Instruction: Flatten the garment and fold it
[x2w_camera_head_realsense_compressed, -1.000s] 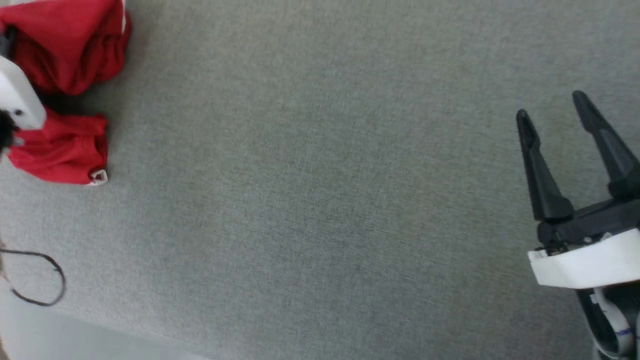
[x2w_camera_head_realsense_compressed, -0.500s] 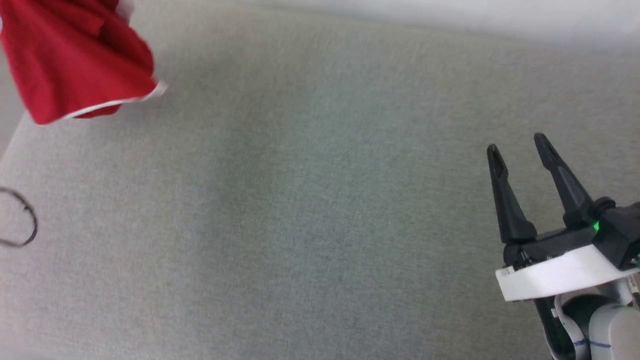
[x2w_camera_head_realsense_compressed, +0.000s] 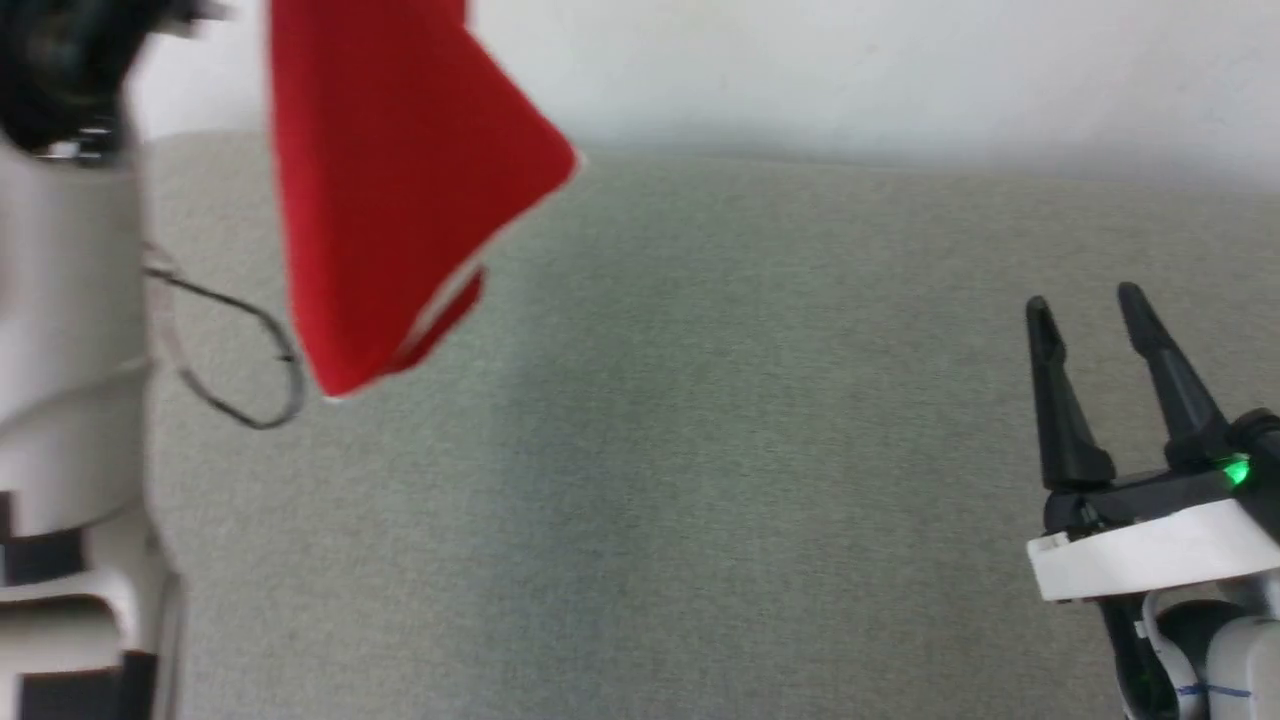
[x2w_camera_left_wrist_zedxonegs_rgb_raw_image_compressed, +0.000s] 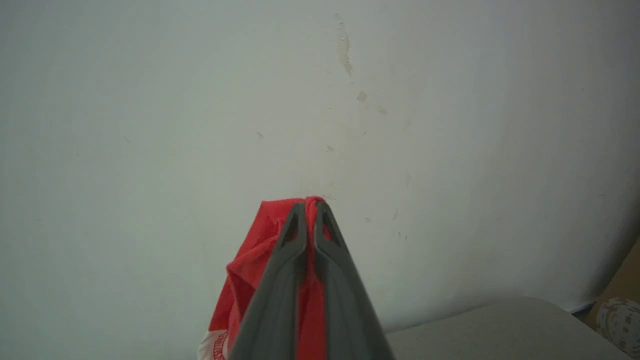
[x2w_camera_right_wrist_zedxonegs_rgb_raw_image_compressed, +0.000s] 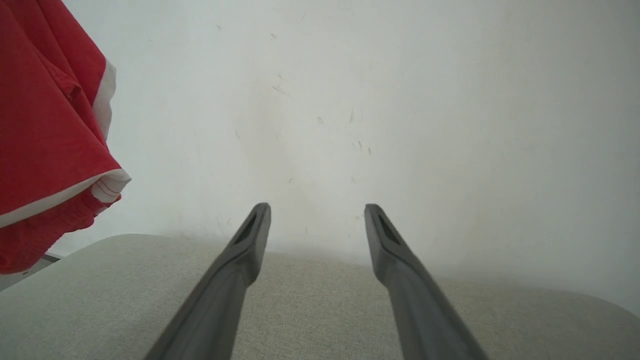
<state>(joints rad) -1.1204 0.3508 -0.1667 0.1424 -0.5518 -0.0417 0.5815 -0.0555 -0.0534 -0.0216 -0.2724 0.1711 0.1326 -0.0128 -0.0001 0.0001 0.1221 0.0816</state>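
The red soft-fabric shorts with white hem trim hang in the air over the far left part of the grey-green woven-cloth table, bunched into a drooping cone whose lowest corner points down at the cloth. Whether that corner touches the table cannot be told.

In the left wrist view the left gripper has its two long dark fingers pressed together on a pinched fold at the top of the shorts, held up above the table against the pale scuffed wall. Some red print on the white trim is too small to read.

The left arm's pale forearm rises at the table's left edge, with a thin black cable loop lying on the cloth beside it.

The right gripper hovers over the near right part of the table, fingers spread wide and holding nothing. From its wrist, the right gripper points across the table at the wall, and the shorts hang off to the table's left end.
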